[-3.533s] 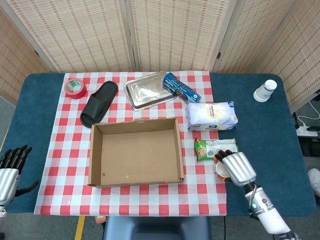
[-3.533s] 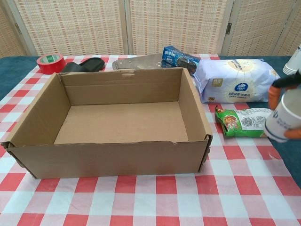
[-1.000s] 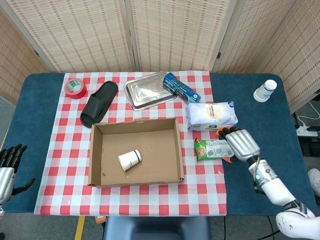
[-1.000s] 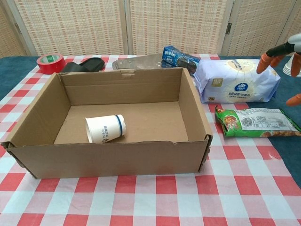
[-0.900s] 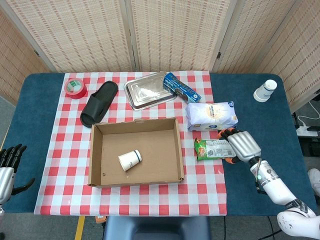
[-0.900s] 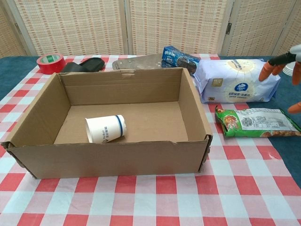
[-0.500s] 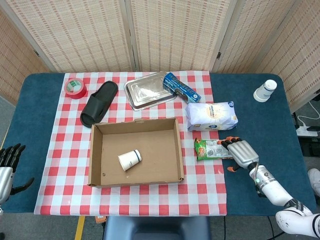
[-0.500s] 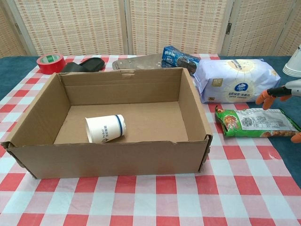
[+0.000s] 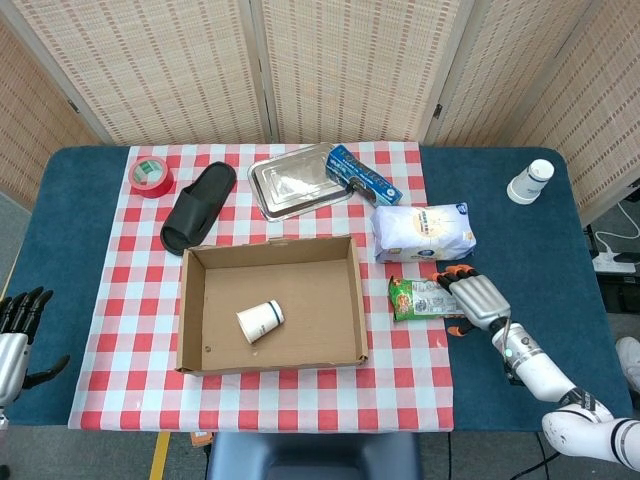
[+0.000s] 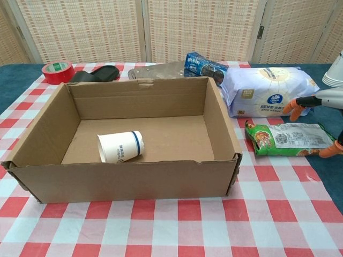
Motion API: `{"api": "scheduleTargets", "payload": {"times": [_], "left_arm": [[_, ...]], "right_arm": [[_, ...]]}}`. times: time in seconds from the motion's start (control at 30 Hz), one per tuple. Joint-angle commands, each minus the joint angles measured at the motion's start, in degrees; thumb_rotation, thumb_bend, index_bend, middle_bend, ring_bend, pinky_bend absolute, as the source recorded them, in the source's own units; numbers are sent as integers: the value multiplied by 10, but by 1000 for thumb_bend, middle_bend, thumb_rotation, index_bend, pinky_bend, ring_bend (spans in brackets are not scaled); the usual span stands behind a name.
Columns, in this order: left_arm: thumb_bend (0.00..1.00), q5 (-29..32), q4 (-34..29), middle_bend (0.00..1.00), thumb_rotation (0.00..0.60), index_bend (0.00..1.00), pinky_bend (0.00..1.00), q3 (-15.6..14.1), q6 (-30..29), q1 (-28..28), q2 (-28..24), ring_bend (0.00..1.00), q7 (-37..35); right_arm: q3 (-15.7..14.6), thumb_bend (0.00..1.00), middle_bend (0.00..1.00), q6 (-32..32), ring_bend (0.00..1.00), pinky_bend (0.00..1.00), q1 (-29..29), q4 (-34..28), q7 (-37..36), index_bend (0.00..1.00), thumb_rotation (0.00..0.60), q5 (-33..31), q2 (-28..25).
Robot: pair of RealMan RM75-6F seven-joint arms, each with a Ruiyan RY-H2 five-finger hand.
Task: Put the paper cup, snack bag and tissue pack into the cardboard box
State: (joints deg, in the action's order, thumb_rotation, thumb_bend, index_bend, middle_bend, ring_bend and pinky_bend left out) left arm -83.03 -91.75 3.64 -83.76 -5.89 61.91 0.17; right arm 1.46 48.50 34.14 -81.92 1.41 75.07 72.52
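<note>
My left hand [image 9: 18,325] is over the table's left end, low in the head view, fingers spread and holding nothing; the chest view does not show it.

On the checked cloth, at the far left, lies one red tape roll [image 9: 150,176], with one black slipper [image 9: 198,206] just to its right. The single cardboard box [image 9: 270,357] stands open in the middle of the cloth, and one paper cup [image 9: 260,321] lies on its side on the box floor, left of centre. Behind the box I count one metal tray [image 9: 293,181] and one blue packet [image 9: 363,174] leaning on its right end.

Right of the box there is one tissue pack [image 9: 423,231], white and lying flat, and just in front of it one green snack bag [image 9: 428,297], also flat, its left end close to the box wall. Both are outside the box.

My right hand [image 9: 474,300] is over the right end of the snack bag, palm down, fingers apart. In the chest view its orange fingertips [image 10: 293,111] straddle the bag's end. I cannot tell whether they touch it, and nothing is gripped.

Far right, on the blue table [image 9: 525,260], stands one stack of white cups [image 9: 530,181].
</note>
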Motion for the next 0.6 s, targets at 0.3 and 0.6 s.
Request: {"api": "scheduleTargets", "payload": {"times": [0.3,0.6], "left_arm": [[206,0,1,0,600,0,0,0,1,-1,0,0,-2],[205,5,4,0,600,0,0,2,7,-3,-1,0,-7]], "right_arm": [[7,0,206,-14,75,140,2,25,-4,171,600,-12,15],[15,0,206,-34,75,145,14,65,-12,181,600,-19,44]]}}
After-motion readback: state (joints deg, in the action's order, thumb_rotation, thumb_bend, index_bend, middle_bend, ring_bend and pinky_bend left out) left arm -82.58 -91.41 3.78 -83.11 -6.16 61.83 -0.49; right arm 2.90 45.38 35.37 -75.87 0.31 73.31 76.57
